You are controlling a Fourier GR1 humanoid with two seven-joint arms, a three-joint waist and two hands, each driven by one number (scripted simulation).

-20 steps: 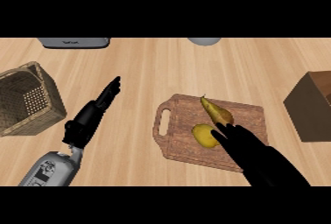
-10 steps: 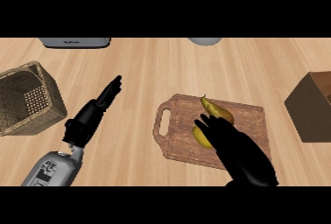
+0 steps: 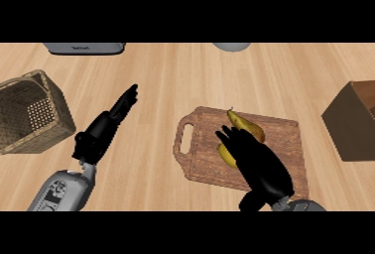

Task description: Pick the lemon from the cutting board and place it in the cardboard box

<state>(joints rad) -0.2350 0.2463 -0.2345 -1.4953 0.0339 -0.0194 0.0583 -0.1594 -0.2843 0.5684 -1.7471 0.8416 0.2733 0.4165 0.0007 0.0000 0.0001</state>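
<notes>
A wooden cutting board [image 3: 204, 163] lies at the centre right of the counter, its handle slot to the left. On it is a yellow lemon [image 3: 224, 155], of which only the left edge shows from under my right hand [image 3: 258, 162]. That hand lies over the lemon with its fingers stretched forward, open. A pear [image 3: 247, 127] rests just beyond the fingertips. The brown cardboard box [image 3: 357, 121] stands at the right edge. My left hand [image 3: 108, 125] hovers open left of the board, fingers straight and pointing away, holding nothing.
A wicker basket [image 3: 29, 116] sits at the left edge. A grey appliance [image 3: 84, 47] and a grey round object [image 3: 232, 46] stand along the far edge. Bare wood lies between the board and the box.
My right hand has slid left and forward from beside the lemon to lie over it, hiding most of it. The left hand and all the objects have stayed put.
</notes>
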